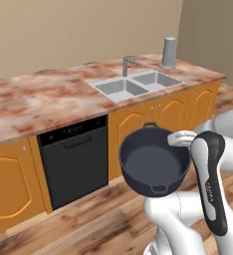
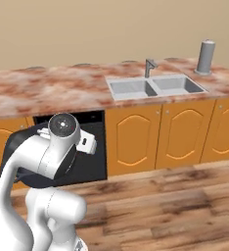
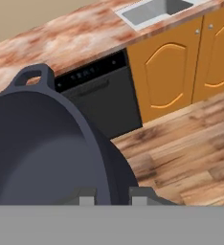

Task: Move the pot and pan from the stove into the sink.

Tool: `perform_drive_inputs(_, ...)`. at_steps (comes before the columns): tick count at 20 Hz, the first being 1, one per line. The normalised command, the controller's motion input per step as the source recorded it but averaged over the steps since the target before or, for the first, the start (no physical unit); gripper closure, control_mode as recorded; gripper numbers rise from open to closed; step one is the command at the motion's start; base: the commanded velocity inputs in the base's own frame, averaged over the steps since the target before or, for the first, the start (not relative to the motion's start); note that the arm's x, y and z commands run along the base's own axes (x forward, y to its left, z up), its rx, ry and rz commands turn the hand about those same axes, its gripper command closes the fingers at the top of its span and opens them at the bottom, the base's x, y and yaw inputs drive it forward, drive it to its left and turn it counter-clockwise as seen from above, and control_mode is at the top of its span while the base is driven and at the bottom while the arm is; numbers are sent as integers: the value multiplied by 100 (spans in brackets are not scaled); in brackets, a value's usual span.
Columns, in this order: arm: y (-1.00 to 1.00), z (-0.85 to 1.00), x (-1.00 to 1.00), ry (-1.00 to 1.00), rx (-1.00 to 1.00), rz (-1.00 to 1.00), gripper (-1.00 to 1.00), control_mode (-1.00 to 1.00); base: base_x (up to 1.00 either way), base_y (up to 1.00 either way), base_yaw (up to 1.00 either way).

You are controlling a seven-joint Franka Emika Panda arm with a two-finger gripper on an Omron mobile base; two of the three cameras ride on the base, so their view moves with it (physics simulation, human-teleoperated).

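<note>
Claw clamped shut on the pot rim, pot hanging tilted in mid-air. The sink lay well ahead of the claw and below it, across open floor.

Pot aloft before the desk, sink beyond.
The pot hangs above the floor, right of the dishwasher; the sink sits in the desk behind it.

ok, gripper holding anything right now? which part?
Yes. The gripper is shut on the pot, gripping its rim at one side, with the pot carried in the air in front of the cabinets, short of the sink.
</note>
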Motion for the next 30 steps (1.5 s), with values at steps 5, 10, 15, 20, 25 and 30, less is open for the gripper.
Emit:
perform_drive_inputs(5,0,0,0,0,0,0,100,100,3,0,36)
perform_drive_inputs(10,0,0,0,0,0,0,100,100,0,0,12)
perform_drive_inputs(15,0,0,0,0,0,0,100,100,17,-22,1)
perform_drive_inputs(20,0,0,0,0,0,0,100,100,31,-58,5)
perform_drive_inputs(25,0,0,0,0,0,0,100,100,37,-75,6)
perform_drive_inputs(30,0,0,0,0,0,0,100,100,39,-75,8)
